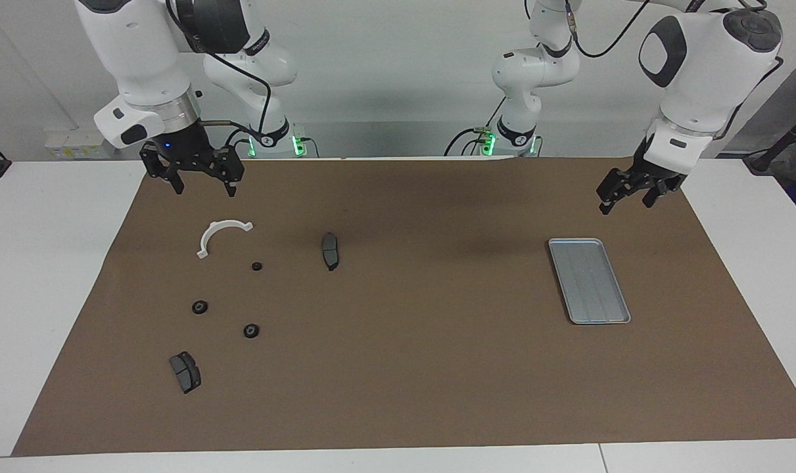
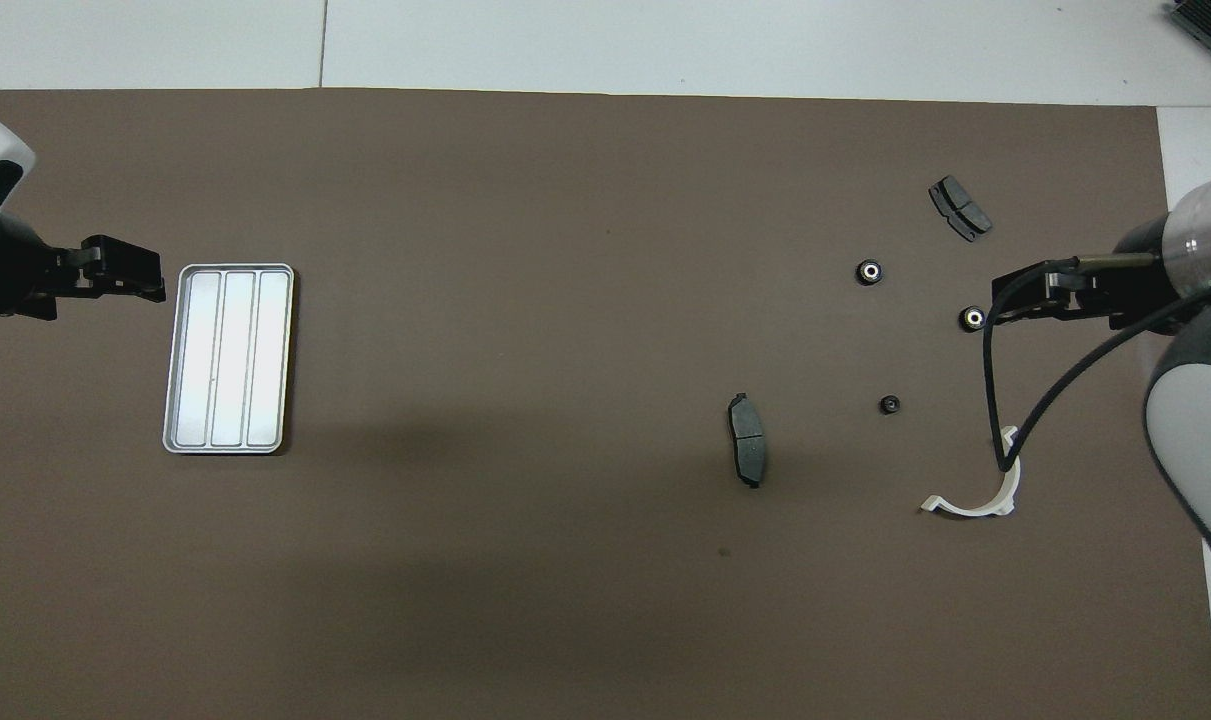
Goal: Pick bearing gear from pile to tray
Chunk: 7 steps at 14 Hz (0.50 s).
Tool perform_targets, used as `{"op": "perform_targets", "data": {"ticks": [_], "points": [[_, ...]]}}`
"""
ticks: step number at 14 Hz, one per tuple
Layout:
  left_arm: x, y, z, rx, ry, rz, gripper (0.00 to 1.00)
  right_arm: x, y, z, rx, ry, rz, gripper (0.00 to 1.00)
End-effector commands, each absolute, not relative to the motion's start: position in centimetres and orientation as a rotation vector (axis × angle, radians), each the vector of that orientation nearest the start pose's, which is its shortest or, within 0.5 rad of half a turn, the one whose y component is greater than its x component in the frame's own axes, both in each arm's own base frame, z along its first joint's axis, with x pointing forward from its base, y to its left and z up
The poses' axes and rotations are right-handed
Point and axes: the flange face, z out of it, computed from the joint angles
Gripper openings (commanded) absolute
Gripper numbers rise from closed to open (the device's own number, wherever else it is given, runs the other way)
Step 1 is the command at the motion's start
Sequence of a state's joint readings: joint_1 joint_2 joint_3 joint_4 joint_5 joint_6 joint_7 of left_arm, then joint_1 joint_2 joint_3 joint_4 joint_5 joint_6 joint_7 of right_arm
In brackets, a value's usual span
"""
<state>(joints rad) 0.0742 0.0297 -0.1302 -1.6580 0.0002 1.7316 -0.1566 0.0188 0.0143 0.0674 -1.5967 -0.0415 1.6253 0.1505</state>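
The pile lies loose at the right arm's end of the brown mat. It holds a white half-ring (image 1: 221,235) (image 2: 975,495), three small black bearing gears (image 1: 257,266) (image 1: 200,307) (image 1: 251,330) (image 2: 890,404) (image 2: 973,319) (image 2: 869,272) and two dark brake pads (image 1: 330,250) (image 1: 185,372). The silver tray (image 1: 588,280) (image 2: 229,358) lies bare at the left arm's end. My right gripper (image 1: 204,190) (image 2: 1005,300) hangs open and holds nothing, raised over the mat by the half-ring. My left gripper (image 1: 624,205) (image 2: 157,288) hangs open over the mat beside the tray, holding nothing.
The brown mat (image 1: 411,368) covers most of the white table. One brake pad (image 2: 747,440) lies apart from the other parts, toward the mat's middle. A black cable (image 2: 990,400) loops down from the right arm over the half-ring in the overhead view.
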Motion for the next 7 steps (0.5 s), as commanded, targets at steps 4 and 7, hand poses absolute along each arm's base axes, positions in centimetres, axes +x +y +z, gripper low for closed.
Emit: {"op": "perform_targets", "data": {"ticks": [4,7], "points": [[56.89,-2.88,58.24,-3.127,-0.157,-0.086,1.0,56.4,4.15,60.61,-3.153,0.078,-0.058,1.0],[56.89,-2.88,58.24,-3.127,-0.157,-0.086,1.0,56.44,4.22,60.65,-3.154,0.073,-0.065,1.0]]}}
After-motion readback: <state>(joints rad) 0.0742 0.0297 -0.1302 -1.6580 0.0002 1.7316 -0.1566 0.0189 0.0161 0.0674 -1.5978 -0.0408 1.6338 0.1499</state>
